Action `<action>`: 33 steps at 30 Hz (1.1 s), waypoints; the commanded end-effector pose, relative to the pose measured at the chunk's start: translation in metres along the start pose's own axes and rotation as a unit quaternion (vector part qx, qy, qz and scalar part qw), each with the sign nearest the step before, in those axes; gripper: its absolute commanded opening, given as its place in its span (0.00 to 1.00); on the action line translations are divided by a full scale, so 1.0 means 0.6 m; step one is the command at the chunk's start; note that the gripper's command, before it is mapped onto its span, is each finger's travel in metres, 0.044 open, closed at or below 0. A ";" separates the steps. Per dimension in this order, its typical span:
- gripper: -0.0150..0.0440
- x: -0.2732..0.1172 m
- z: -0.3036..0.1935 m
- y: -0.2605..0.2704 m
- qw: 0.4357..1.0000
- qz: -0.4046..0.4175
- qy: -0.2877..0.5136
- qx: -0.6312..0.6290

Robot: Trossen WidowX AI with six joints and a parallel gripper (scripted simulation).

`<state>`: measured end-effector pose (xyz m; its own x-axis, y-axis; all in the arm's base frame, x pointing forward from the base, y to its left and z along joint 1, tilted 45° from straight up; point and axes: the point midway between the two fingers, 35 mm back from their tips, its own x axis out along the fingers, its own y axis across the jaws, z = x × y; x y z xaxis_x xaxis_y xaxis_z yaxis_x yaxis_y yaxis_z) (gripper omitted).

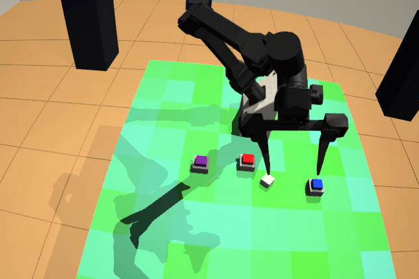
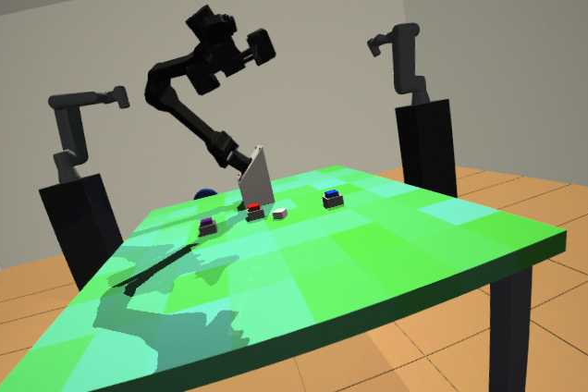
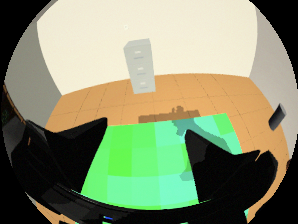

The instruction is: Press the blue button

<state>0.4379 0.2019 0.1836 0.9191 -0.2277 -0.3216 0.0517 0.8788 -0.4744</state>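
Spread wide with nothing between them, the two dark fingers of the gripper point outward, nearly level, over the green checked table. From the top view one fingertip appears over the white block and the other just above the blue button, but the exterior view shows the gripper held high in the air, well apart from everything on the table. The blue button sits on its dark base toward the right side of the table, apart from the rest of the row. To its left lie the white block, then the red button, then the purple button, each button on its own base and none touching another. The arm rises from a grey slanted mount behind the red button, bends sharply and folds back over the row. Its dark shadow falls across the near left part of the table. In the wrist view both fingers frame a stretch of green table and the orange floor beyond.
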 end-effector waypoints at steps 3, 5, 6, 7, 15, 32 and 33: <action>0.93 0.016 -0.128 0.119 0.990 0.061 0.125 -0.021; 0.93 0.014 -0.170 0.145 0.984 0.069 0.165 -0.028; 0.93 0.013 -0.191 0.156 0.980 0.071 0.185 -0.031; 0.93 0.011 -0.213 0.167 0.975 0.072 0.206 -0.034; 0.93 -0.029 -0.384 0.216 0.926 0.043 0.369 -0.065; 0.93 -0.110 -0.546 0.201 0.842 -0.084 0.522 -0.112; 0.93 -0.110 -0.546 0.201 0.842 -0.084 0.522 -0.112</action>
<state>0.2574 0.1829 -0.1225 0.0697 -0.6821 -0.7279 -0.0538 0.7261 -0.6855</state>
